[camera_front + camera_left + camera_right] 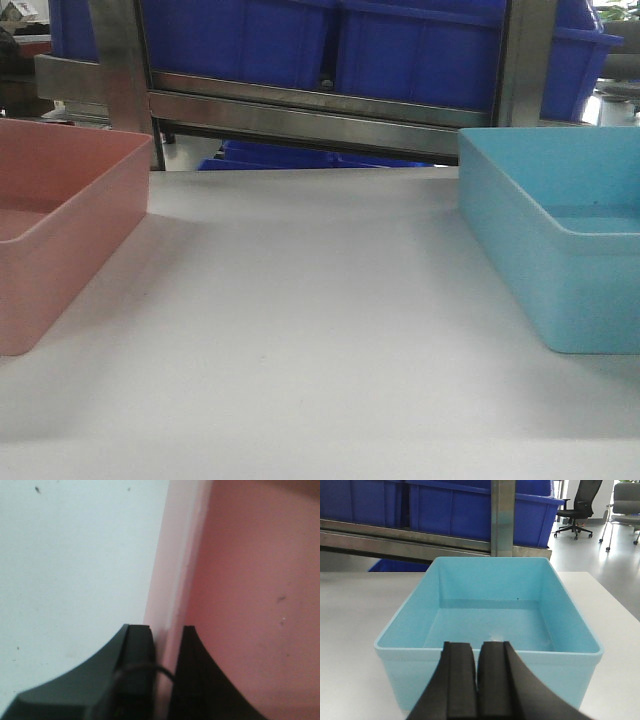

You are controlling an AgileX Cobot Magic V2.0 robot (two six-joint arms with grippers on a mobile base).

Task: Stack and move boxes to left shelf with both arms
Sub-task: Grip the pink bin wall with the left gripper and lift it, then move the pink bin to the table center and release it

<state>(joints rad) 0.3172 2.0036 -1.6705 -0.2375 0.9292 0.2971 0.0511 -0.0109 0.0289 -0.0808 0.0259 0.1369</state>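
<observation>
Down on the white tabletop now: salmon pink tub far left, light blue tub far right, well apart, both upright and open-topped, with a wide stretch of table between. Straight behind, steel rack loaded with dark blue crates, another blue one glimpsed lower down under the rail. Over to the left wrist view: left gripper straddling the pink tub's rim, one black finger outside over the table, the other inside against the pink wall, rim pinched between, so grasping the tub. Thin black cable looping across the outer finger. Right wrist view: right gripper clenched, pads pressed together with only a hairline slit, nothing caught in them, hanging at the middle of the blue tub's near rim; touching it or not, cannot tell. Tiny dark speck low on that tub's back wall. Beyond, office chairs on a grey floor.
</observation>
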